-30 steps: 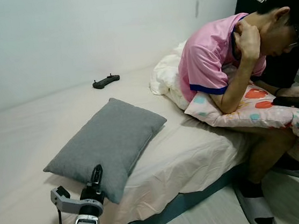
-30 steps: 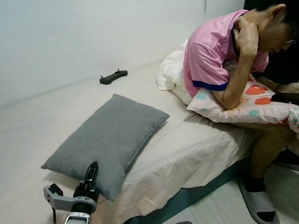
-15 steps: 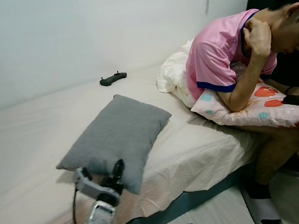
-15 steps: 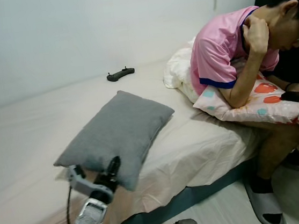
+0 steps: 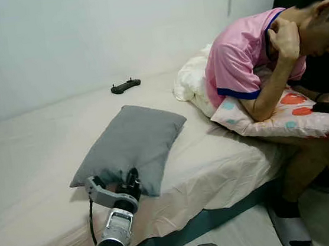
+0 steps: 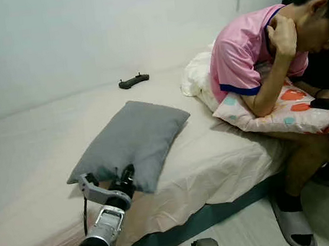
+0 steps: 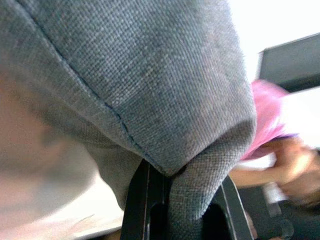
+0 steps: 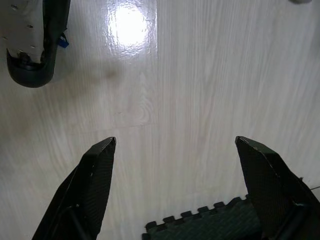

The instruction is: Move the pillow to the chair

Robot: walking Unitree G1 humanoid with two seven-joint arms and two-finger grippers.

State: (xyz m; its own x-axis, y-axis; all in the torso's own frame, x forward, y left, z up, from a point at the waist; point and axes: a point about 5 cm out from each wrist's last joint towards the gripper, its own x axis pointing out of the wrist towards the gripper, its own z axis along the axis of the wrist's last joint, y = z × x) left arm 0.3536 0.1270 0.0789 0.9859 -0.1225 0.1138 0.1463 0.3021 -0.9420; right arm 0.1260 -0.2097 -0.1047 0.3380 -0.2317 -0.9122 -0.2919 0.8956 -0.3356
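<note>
The left gripper [image 5: 127, 183] has closed in on the grey pillow [image 5: 129, 148], now pinching its near corner on the bed [image 5: 31, 150]; such a thin fabric hold may slip when lifted.

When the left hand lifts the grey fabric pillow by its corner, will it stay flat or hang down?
The grey fabric pillow probably droops: its corner already bunches between the left hand fingers. It looks light and soft, and the woven cloth seems unlikely to slip.
</note>
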